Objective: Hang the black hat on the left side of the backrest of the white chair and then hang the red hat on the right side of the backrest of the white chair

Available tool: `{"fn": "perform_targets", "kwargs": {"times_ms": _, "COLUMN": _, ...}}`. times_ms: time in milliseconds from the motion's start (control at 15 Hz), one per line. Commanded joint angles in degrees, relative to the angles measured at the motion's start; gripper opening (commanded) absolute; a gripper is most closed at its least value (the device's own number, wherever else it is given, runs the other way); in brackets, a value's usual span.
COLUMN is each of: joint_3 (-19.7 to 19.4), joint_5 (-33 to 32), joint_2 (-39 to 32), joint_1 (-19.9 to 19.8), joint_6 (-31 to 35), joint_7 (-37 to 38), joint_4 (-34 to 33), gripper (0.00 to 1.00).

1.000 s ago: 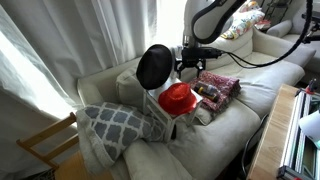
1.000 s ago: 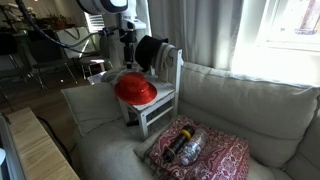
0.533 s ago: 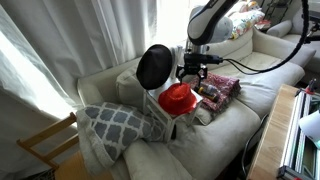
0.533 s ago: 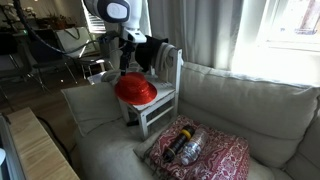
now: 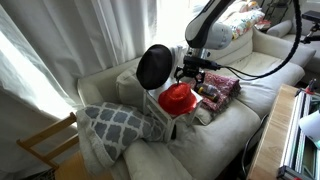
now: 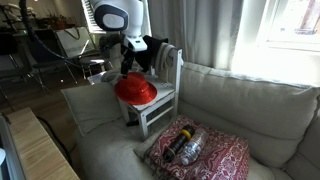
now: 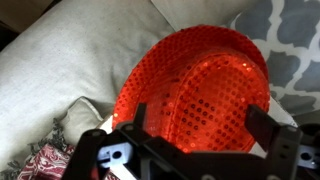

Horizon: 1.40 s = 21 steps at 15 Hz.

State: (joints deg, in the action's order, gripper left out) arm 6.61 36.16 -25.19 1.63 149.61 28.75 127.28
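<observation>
Black hat (image 5: 153, 66) already hung on the backrest of the white chair (image 6: 178, 68); first half judged done. Red hat (image 6: 135, 90) flat on the chair's seat, directly under the hand (image 5: 192, 74). Hovers just above the seat, jaws spread wide, gripping nothing, with red crown filling the gap in the wrist view. Second step in hand. Next, likely: drop onto the crown, pinch it, lift clear of the seat, hook over the backrest's free end without nudging the black hat.
</observation>
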Motion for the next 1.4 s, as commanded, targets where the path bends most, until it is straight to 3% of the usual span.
{"fn": "perform_targets", "kwargs": {"times_ms": 0, "joint_3": -1.00, "joint_5": 0.70, "joint_2": 0.06, "joint_1": 1.00, "joint_6": -0.24, "joint_7": -0.34, "joint_4": -0.05, "gripper": 1.00}}
{"fn": "perform_targets", "kwargs": {"times_ms": 467, "joint_3": -3.13, "joint_5": -0.54, "joint_2": -3.61, "joint_1": 0.88, "joint_6": -3.98, "joint_7": 0.76, "joint_4": -2.49, "gripper": 1.00}}
{"fn": "perform_targets", "kwargs": {"times_ms": 800, "joint_3": -0.06, "joint_5": 6.90, "joint_2": -6.12, "joint_1": -2.61, "joint_6": -6.08, "joint_7": -7.75, "joint_4": -5.06, "gripper": 0.99}}
{"fn": "perform_targets", "kwargs": {"times_ms": 1000, "joint_3": -0.37, "joint_5": 9.02, "joint_2": -7.72, "joint_1": -2.60, "joint_6": -6.27, "joint_7": -10.11, "joint_4": -6.19, "gripper": 0.70}}
{"fn": "perform_targets", "kwargs": {"times_ms": 1267, "joint_3": -0.74, "joint_5": 10.53, "joint_2": -9.44, "joint_1": -2.63, "joint_6": -6.85, "joint_7": -11.69, "joint_4": -7.34, "gripper": 0.47}}
{"fn": "perform_targets", "kwargs": {"times_ms": 1333, "joint_3": -0.77, "joint_5": 10.80, "joint_2": -9.79, "joint_1": -2.64, "joint_6": -6.93, "joint_7": -11.93, "joint_4": -7.62, "gripper": 0.36}}
